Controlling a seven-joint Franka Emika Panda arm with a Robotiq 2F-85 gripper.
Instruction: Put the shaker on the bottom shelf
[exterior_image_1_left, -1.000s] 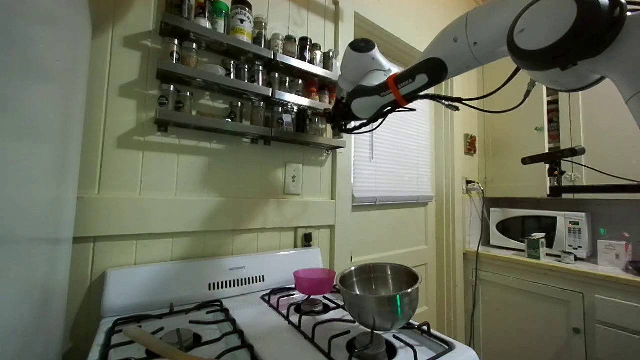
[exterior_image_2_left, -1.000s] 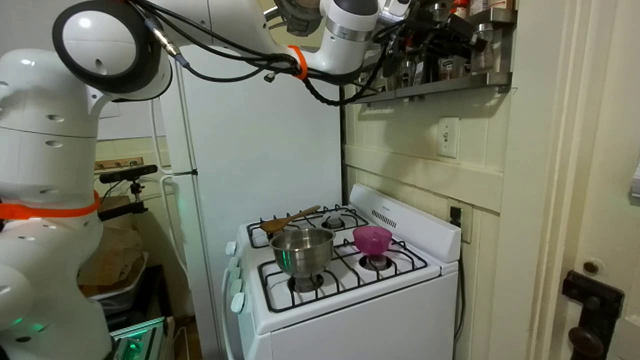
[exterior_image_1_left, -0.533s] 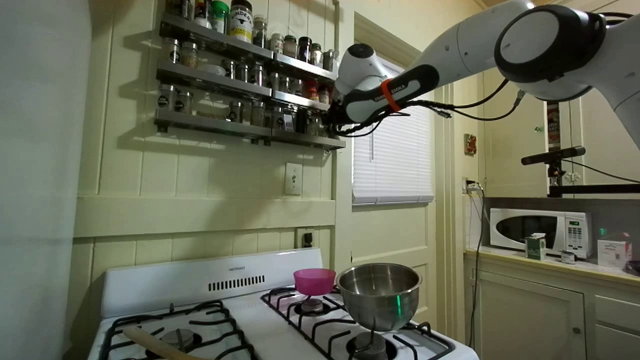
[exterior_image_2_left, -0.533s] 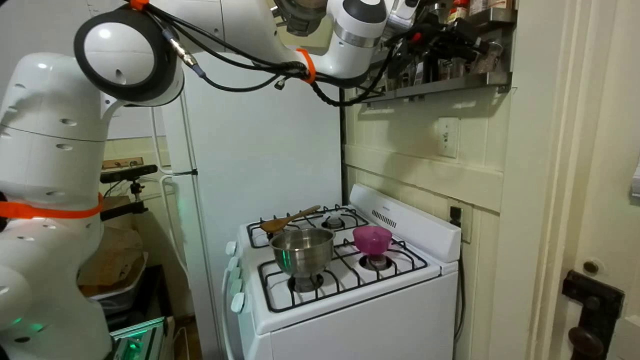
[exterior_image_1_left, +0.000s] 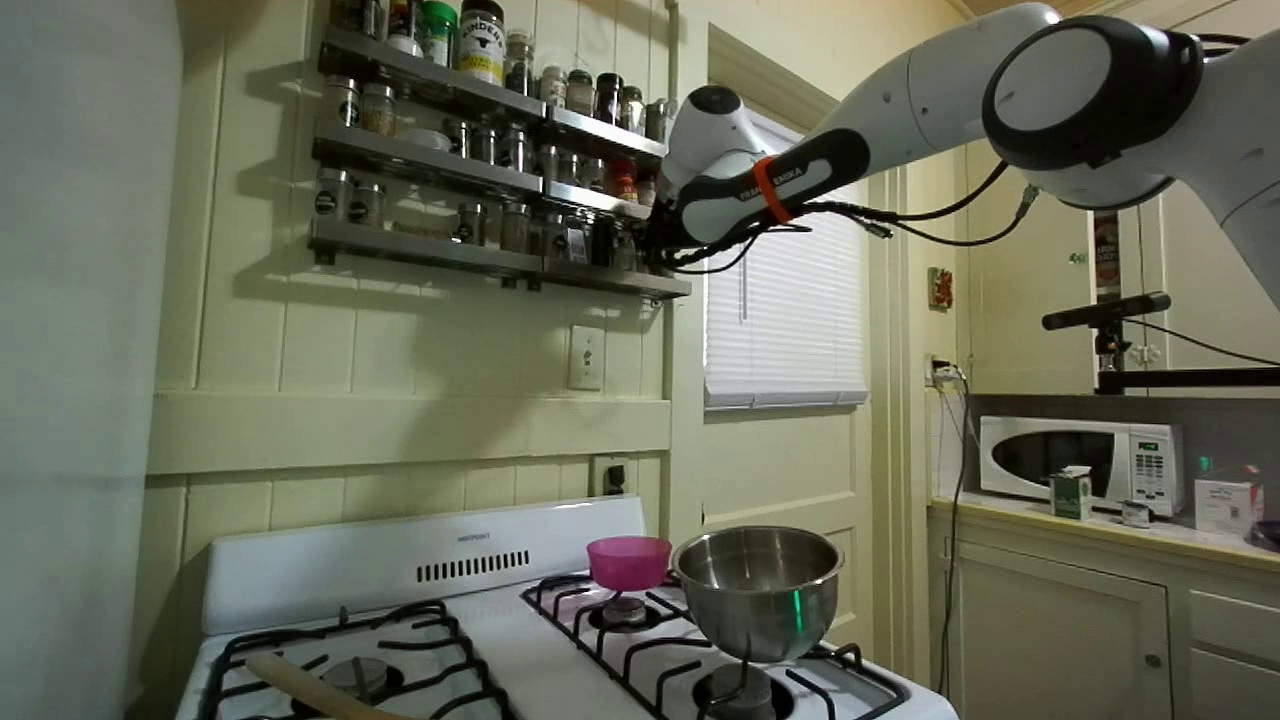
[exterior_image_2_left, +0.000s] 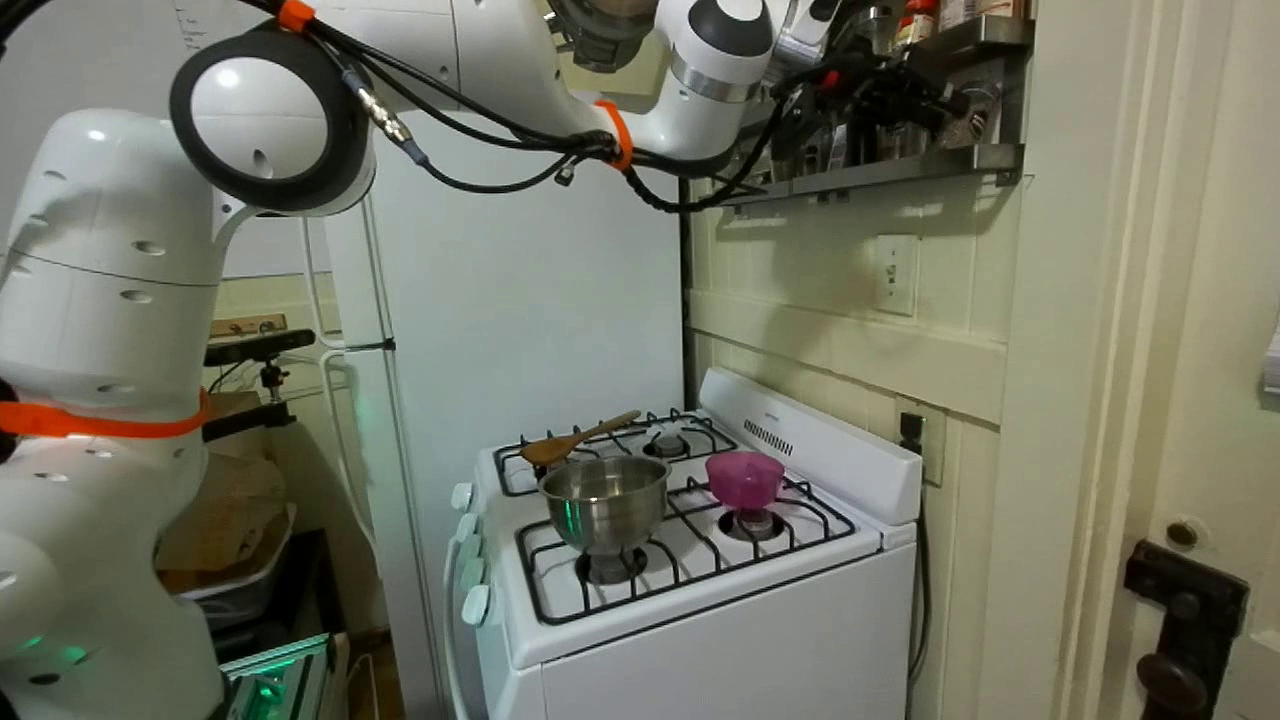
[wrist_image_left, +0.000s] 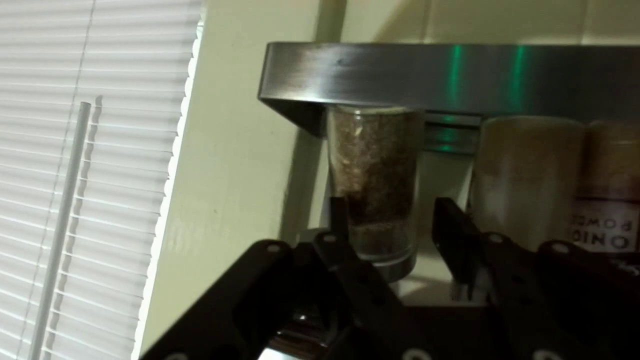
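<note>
Tool (wrist_image_left: 391, 207): jaws apart, shaker (wrist_image_left: 377, 175) (our reading) between them, gap on one side, base hidden behind the front of the bottom shelf (wrist_image_left: 430, 75). We should check it sits flat, then withdraw straight.

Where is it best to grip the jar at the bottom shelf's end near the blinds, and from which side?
Probably its cylindrical glass body, fingers either side, from the front: the wall stands behind it and another tier overhangs it.

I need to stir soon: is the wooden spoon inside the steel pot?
No, the wooden spoon lies on the stove outside the steel pot.
</note>
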